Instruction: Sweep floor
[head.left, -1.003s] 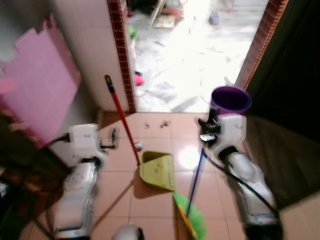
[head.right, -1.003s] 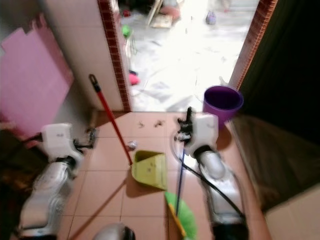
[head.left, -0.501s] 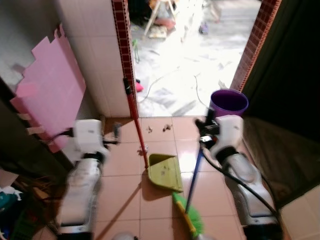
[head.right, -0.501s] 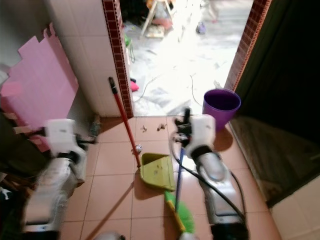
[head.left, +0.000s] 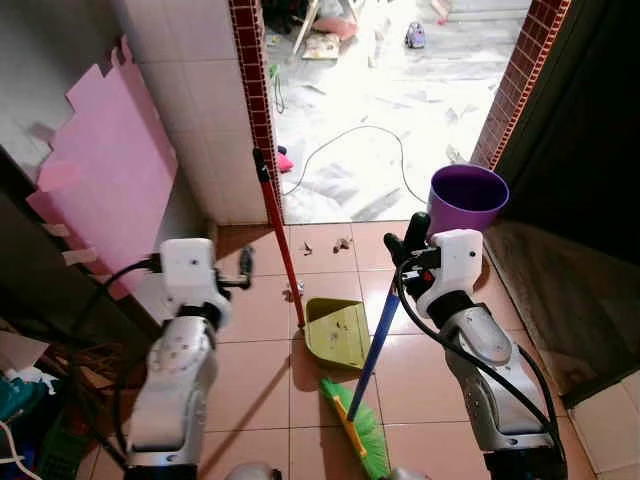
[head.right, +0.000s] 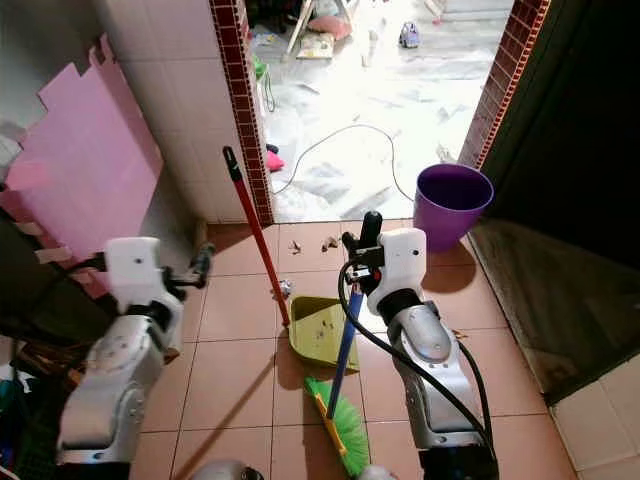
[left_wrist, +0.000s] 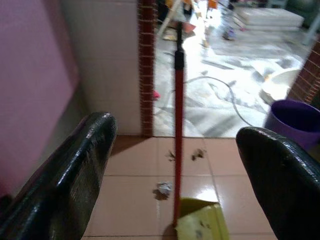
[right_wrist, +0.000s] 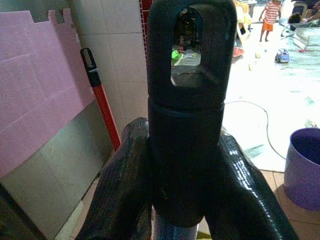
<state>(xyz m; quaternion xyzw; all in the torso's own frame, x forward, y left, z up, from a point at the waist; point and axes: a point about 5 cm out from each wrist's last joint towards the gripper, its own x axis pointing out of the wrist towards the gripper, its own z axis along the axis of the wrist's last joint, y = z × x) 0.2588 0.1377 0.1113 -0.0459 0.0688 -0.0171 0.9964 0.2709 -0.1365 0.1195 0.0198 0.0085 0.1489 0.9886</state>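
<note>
My right gripper (head.left: 408, 252) is shut on the black top end of the broom (head.left: 372, 342), whose blue handle slants down to green bristles (head.left: 362, 432) on the tiled floor. The yellow-green dustpan (head.left: 337, 331) stands on the tiles between my arms, its red handle (head.left: 279, 241) upright. My left gripper (head.left: 245, 270) is open, left of the red handle and apart from it. A crumpled scrap (head.left: 293, 291) lies by the handle's foot, and small dark debris (head.left: 342, 243) sits near the doorway. In the left wrist view the red handle (left_wrist: 177, 125) stands between my open fingers (left_wrist: 75, 170), farther off.
A purple bucket (head.left: 466, 198) stands at the right of the doorway. A pink foam board (head.left: 110, 170) leans on the left wall beside a tiled pillar with red brick edge (head.left: 255, 90). A cable (head.left: 360, 140) snakes across the bright floor beyond. A person (right_wrist: 272, 15) stands far off.
The camera has shifted and steadied. The broom's bristles now rest farther left on the tiles, and the dustpan's red handle stands more upright. My right gripper keeps its hold on the broom.
</note>
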